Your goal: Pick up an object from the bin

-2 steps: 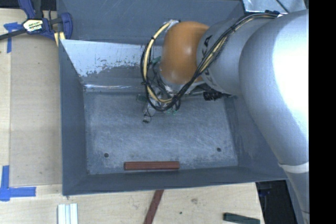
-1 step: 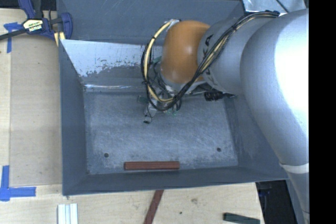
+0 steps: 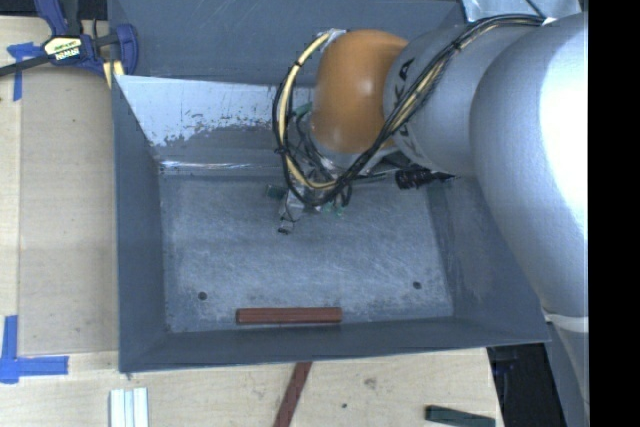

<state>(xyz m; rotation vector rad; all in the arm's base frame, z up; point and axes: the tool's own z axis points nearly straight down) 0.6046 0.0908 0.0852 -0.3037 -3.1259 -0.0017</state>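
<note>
A long, thin reddish-brown bar (image 3: 289, 316) lies flat along the near edge of the bin floor, parallel to the front wall. My gripper (image 3: 288, 215) hangs below the orange cover, over the far middle of the floor, well apart from the bar. Its tip is close to the floor, and nothing shows beneath or around it.
The arm comes in from the right and covers the bin's right far corner. Cables loop around the orange cover above the gripper. The bin's walls slope inward on all sides.
</note>
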